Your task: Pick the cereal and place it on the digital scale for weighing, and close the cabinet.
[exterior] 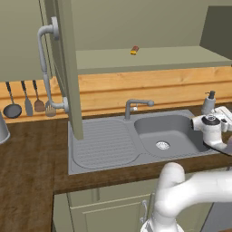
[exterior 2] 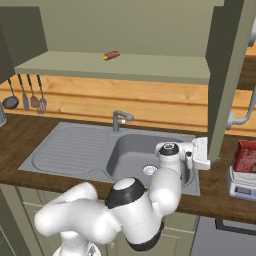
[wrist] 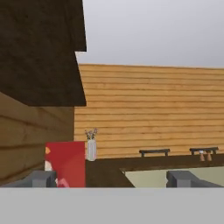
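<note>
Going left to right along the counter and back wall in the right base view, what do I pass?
Hanging utensils → sink drainboard → faucet → sink basin → gripper → open cabinet door → cereal resting on the digital scale.

You get flat, even rendered light with soft, faint shadows under the cabinet (exterior: 68,68); no glare, though the hand view looks coarse and slightly blurred.

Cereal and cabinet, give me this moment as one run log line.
cereal: on digital scale | gripper: open, empty, beside box | cabinet: doors open | left: close cabinet
</note>
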